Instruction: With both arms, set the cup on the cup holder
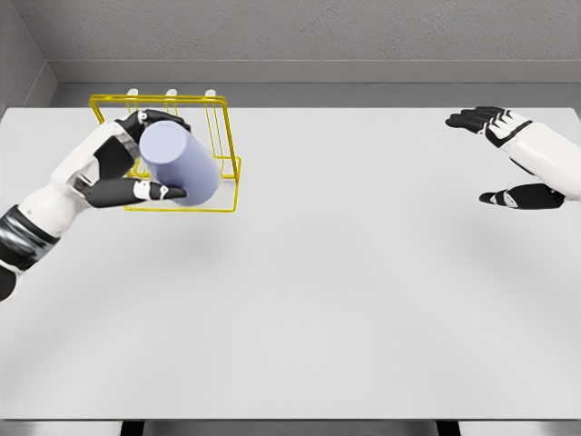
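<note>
A pale lavender cup (pixel 180 164) lies tilted on its side in my left hand (pixel 151 154), whose black fingers wrap over its top and under its lower edge. The hand holds it just in front of a yellow wire cup holder (pixel 225 145) at the far left of the table; the cup overlaps the rack's frame in the head view, and I cannot tell if they touch. My right hand (pixel 505 156) hovers at the far right with fingers spread and nothing in it.
The white table (pixel 318 300) stretches wide below both hands. A grey wall runs behind the table's far edge. White-tipped pegs (pixel 171 93) top the rack's back.
</note>
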Robot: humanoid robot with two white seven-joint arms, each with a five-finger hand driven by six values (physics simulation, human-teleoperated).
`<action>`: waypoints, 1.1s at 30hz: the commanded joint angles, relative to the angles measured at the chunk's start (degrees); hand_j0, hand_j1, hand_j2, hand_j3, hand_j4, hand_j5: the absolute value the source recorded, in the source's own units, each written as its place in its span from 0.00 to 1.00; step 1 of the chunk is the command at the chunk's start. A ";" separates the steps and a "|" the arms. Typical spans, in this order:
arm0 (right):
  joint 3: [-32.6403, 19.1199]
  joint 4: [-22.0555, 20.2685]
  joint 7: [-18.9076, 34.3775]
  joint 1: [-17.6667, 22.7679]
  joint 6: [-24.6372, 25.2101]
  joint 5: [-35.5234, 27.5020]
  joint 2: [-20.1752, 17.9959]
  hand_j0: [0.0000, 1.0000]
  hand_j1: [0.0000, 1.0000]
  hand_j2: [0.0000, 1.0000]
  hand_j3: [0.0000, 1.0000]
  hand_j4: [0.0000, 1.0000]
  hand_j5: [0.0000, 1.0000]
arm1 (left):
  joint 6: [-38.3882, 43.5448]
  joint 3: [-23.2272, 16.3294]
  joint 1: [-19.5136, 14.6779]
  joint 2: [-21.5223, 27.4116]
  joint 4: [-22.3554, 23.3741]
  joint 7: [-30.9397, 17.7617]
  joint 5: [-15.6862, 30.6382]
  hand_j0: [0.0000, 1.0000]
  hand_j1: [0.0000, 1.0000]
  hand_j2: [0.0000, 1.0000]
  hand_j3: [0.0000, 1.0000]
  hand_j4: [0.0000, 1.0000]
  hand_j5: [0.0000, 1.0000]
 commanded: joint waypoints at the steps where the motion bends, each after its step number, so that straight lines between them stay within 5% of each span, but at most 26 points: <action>1: -0.06 -0.01 -0.03 0.00 0.17 -0.40 -0.04 1.00 1.00 1.00 1.00 1.00 1.00 | 0.23 0.09 0.00 -0.35 0.67 0.08 0.37 0.64 0.64 0.64 0.64 0.64 0.64; 33: -0.06 -0.01 -0.03 0.09 0.17 -0.40 -0.04 1.00 1.00 1.00 1.00 1.00 1.00 | 2.69 -1.14 -6.68 -7.47 9.46 0.00 -0.07 0.64 0.64 0.64 0.64 0.64 0.64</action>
